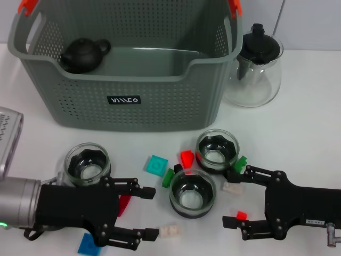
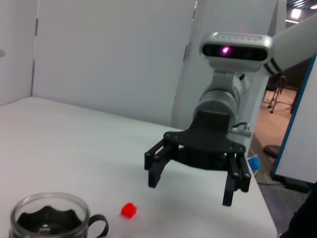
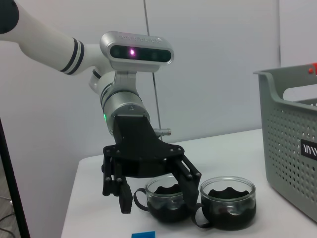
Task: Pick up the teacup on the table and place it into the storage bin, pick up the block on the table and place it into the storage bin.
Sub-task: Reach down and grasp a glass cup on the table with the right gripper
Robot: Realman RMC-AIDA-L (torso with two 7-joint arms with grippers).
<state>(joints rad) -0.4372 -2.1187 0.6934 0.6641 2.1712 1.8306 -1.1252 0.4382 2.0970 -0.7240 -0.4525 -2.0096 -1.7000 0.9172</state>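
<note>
Head view: the large grey-green perforated plastic storage bin (image 1: 128,80) with orange handle clips stands at 12 o'clock on the white worktop (image 1: 298,133). A small dark teapot (image 1: 82,53) sits inside it, at its left end. A clear glass teapot with a black lid (image 1: 257,66) stands just beside the bin at 2 o'clock.

Three clear glass teacups with dark inserts stand in front of the bin: the left teacup (image 1: 87,163) at 8 o'clock, the centre teacup (image 1: 193,193) near 6 o'clock, the right teacup (image 1: 216,150) at 4 o'clock. Small blocks lie scattered around them, among them a teal square block (image 1: 157,165), a red block (image 1: 187,158) touching the right teacup's side, a green block (image 1: 168,177), a white block (image 1: 170,231), a blue block (image 1: 88,244) and a small red cube (image 1: 241,215).

The left gripper (image 1: 152,213), black, hangs low at 7 o'clock, jaws apart, holding nothing; the left teacup is just behind it. The right gripper (image 1: 232,199), at 5 o'clock, also has its jaws apart and empty, with the small red cube between its fingers.

Left wrist view: it shows the right gripper (image 2: 195,183) from the front, jaws spread above the worktop, a red cube (image 2: 128,209) and one teacup (image 2: 49,223) below.

Right wrist view: it shows the left gripper (image 3: 153,198) head-on, jaws spread, with two teacups (image 3: 228,202) behind it and the bin wall (image 3: 292,148) at the side.
</note>
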